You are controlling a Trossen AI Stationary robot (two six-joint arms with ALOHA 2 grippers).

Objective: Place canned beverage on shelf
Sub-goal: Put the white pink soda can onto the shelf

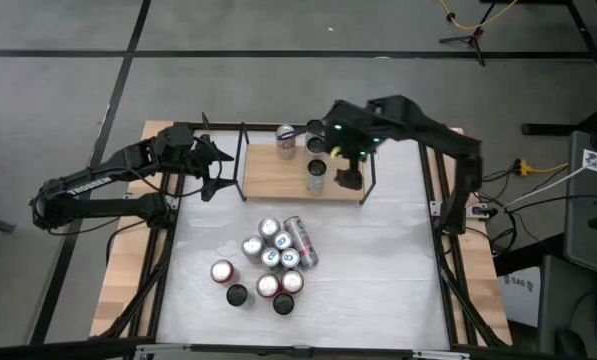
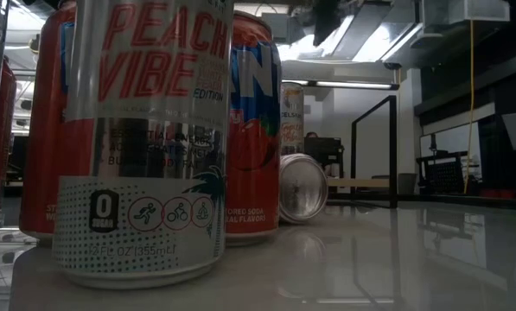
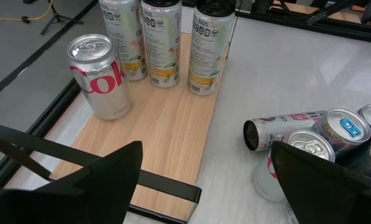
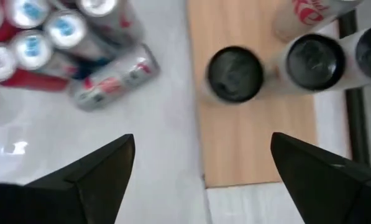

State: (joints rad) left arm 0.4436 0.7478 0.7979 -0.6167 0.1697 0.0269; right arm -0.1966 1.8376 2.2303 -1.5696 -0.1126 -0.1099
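Now you see | right gripper [image 1: 348,180] spread wide, empty, above light-wood shelf [image 1: 278,175] upper centre | left gripper [image 1: 214,172] agape, empty, at shelf's left end | silver Coke can [image 3: 100,74] and three tall pale cans [image 3: 163,40] upright on shelf | cluster of loose cans [image 1: 268,262] on white table [image 1: 378,270], centre frame.

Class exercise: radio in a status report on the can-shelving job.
Left gripper open beside the shelf. Right gripper open over it. Four cans standing on shelf; can cluster waiting on table, one lying down.
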